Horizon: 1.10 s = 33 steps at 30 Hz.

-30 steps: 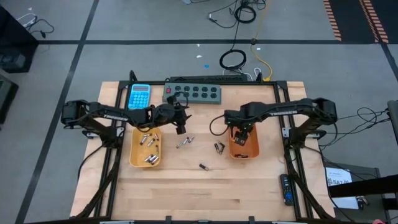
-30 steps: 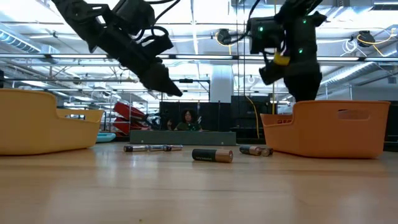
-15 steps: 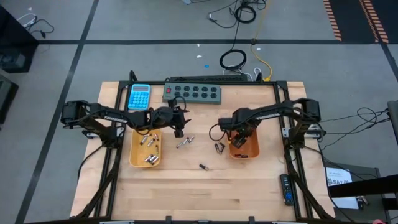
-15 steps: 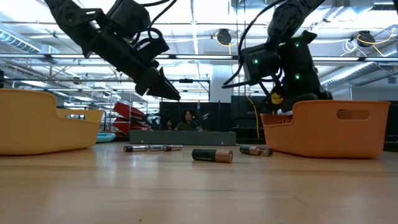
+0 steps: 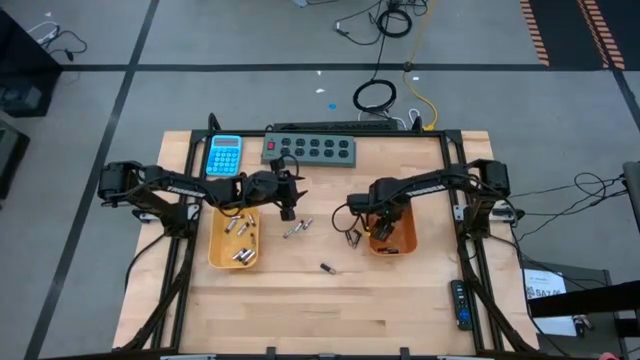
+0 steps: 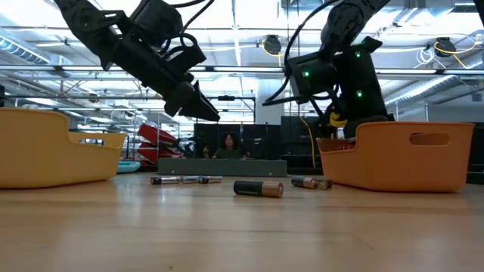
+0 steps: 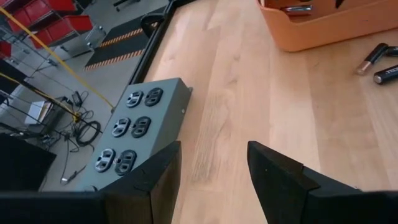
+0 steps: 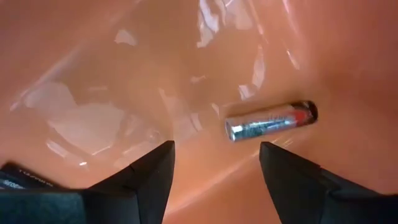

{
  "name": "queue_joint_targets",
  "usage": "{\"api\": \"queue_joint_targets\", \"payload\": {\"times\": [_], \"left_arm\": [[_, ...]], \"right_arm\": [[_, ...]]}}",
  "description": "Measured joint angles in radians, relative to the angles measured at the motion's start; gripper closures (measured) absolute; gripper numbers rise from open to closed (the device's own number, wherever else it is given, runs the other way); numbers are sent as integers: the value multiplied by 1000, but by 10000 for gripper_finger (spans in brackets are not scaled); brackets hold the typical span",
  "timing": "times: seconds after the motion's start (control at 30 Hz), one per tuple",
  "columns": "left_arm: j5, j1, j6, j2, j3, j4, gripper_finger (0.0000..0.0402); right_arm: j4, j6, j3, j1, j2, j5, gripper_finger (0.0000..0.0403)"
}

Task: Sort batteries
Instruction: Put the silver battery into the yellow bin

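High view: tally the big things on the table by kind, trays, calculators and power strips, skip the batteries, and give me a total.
Trays: 2, a yellow tray and an orange tray
Calculator: 1
Power strip: 1
Total: 4

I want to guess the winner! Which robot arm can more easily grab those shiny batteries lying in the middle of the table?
Probably the left. The left gripper hangs open just beside the silvery batteries, holding nothing. The right gripper is open too, but it is down in the orange tray, farther from them.
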Motion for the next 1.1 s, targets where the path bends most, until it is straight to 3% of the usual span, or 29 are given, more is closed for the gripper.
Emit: {"api": "queue_joint_targets", "payload": {"times": [0.63, 0.83, 1.1], "left_arm": [[0, 0, 23, 0, 0, -27, 208], [0, 0, 23, 0, 0, -27, 208], [1, 0, 25, 0, 0, -25, 208]], "right_arm": [[18, 124, 3, -15, -1, 12, 177], [-89, 218, 51, 5, -22, 85, 177], [-47, 396, 30, 6, -25, 56, 177]]}}
